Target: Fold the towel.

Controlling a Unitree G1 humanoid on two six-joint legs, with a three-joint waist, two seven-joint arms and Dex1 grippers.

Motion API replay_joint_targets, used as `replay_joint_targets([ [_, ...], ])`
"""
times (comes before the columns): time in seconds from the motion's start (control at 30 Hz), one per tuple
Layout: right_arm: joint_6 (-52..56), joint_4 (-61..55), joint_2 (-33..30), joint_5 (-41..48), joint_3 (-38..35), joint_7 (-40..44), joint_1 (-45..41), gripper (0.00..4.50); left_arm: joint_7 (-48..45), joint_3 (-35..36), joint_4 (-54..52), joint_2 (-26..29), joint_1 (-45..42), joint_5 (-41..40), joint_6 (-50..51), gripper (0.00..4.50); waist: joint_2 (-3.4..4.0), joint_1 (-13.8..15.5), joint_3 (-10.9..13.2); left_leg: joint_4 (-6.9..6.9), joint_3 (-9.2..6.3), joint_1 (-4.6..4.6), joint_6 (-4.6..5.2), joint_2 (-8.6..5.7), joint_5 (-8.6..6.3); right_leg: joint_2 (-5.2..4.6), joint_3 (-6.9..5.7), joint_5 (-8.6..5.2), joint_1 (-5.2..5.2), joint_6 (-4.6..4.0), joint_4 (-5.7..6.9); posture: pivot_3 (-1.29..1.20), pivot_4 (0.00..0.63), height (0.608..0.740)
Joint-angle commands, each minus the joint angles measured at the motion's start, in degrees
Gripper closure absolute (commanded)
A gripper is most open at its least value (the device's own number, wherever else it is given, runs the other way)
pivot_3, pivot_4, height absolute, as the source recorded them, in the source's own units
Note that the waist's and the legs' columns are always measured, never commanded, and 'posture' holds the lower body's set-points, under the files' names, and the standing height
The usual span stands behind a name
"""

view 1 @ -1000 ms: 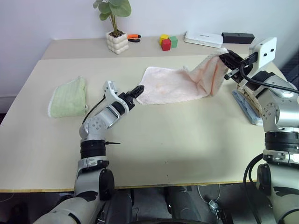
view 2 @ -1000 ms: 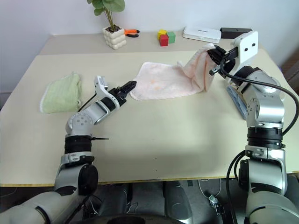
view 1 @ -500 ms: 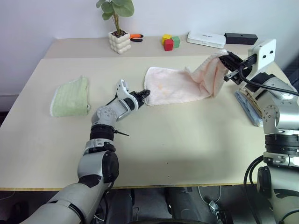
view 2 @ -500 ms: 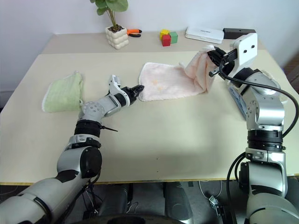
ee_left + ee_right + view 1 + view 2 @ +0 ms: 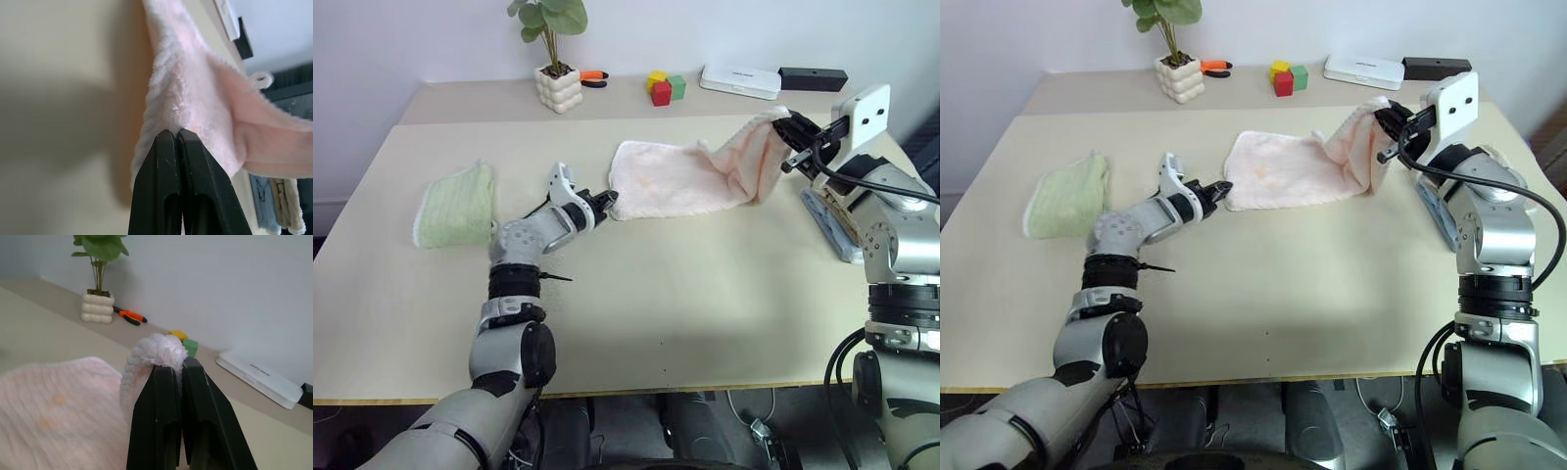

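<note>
The pale pink towel (image 5: 677, 179) lies spread on the table's far middle, its right end lifted off the surface. My right gripper (image 5: 790, 125) is shut on that raised corner, and in the right wrist view the fluffy edge (image 5: 157, 350) bulges above the shut fingers (image 5: 168, 396). My left gripper (image 5: 607, 201) is shut on the towel's near left corner, low at the table. In the left wrist view the black fingers (image 5: 178, 161) pinch the towel's edge (image 5: 168, 105), with its small loop (image 5: 260, 78) beyond.
A light green towel (image 5: 457, 204) lies folded at the left. A stack of folded cloths (image 5: 832, 220) sits by the table's right edge. At the back stand a potted plant (image 5: 558, 83), orange pliers (image 5: 594, 76), coloured blocks (image 5: 664, 88), a white box (image 5: 740, 81) and a black box (image 5: 813, 78).
My left gripper moved to the towel's near left corner and shut on it. The right gripper stayed, holding the raised corner.
</note>
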Motion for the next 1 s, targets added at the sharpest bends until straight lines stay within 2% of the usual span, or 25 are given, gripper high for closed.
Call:
replay_joint_targets([
  [0.03,-0.38,-2.61,-0.28,0.51,-1.03,0.17,-0.17,4.50,4.96,2.74,-13.00,1.94,3.06,-5.72,8.23,4.47,0.00,0.08,0.00,0.01,0.00,0.01,0.00,0.00,0.00,0.00,0.00,0.00,0.00,0.00,0.01,0.00,0.150,0.740],
  [0.2,0.92,-2.79,-0.44,1.58,-0.52,2.31,0.16,4.50,10.69,8.54,-26.50,5.19,10.28,-16.35,21.09,4.47,0.00,0.08,0.00,0.02,-0.02,0.01,-0.02,0.00,0.01,0.00,-0.01,0.00,0.00,0.00,0.02,0.00,0.150,0.740],
  [0.37,1.35,-2.50,-0.54,1.61,-0.58,3.48,0.17,4.50,13.93,12.30,-32.74,11.31,18.53,-31.21,30.32,4.47,0.00,0.07,0.00,0.03,-0.03,0.01,-0.02,0.00,0.01,-0.01,-0.01,0.00,0.00,0.00,0.03,0.00,0.150,0.740],
  [0.57,1.93,-2.95,-0.03,2.00,0.08,5.08,0.89,4.50,14.94,12.58,-33.03,22.38,31.45,-43.98,25.80,4.47,0.00,0.10,0.00,0.01,-0.03,0.04,-0.02,0.01,0.01,0.00,0.00,0.00,0.00,-0.02,0.05,0.00,0.150,0.740],
  [0.63,2.17,-3.03,0.11,2.07,0.09,5.09,1.01,4.50,14.38,11.61,-33.53,24.29,35.04,-47.87,22.48,4.47,0.00,0.26,0.00,0.02,-0.03,0.04,-0.02,0.01,0.01,-0.02,0.00,-0.01,0.01,-0.02,0.05,0.00,0.150,0.740],
  [0.73,2.21,-3.14,0.39,2.05,0.28,5.03,1.30,4.50,12.54,7.80,-34.29,28.80,38.66,-56.27,18.67,3.67,-0.02,0.50,-0.01,0.04,-0.02,0.02,-0.03,0.00,0.01,-0.04,-0.01,-0.01,0.02,-0.03,0.03,0.00,0.150,0.740],
  [0.8,2.11,-3.05,0.43,2.04,0.33,5.04,1.37,4.50,11.45,6.06,-33.92,32.05,38.10,-58.16,16.00,2.74,-0.02,0.64,-0.02,0.04,-0.02,0.02,-0.03,0.00,0.01,-0.05,-0.01,-0.01,0.02,-0.03,0.03,0.00,0.150,0.740],
  [0.97,1.88,-2.49,0.35,1.81,0.53,5.22,1.01,4.50,8.21,2.51,-32.65,38.42,34.31,-56.29,11.09,0.27,-0.02,0.38,-0.01,0.02,0.00,0.03,-0.04,0.00,0.02,-0.03,-0.01,0.00,0.02,-0.05,0.02,0.00,0.150,0.740],
  [1.0,1.85,-2.43,0.34,1.80,0.54,5.25,0.99,4.50,8.14,2.07,-31.93,38.79,33.41,-54.46,9.62,0.10,-0.02,0.29,-0.02,0.01,0.00,0.03,-0.04,0.00,0.02,-0.03,-0.01,-0.01,0.02,-0.05,0.01,0.00,0.150,0.740],
])
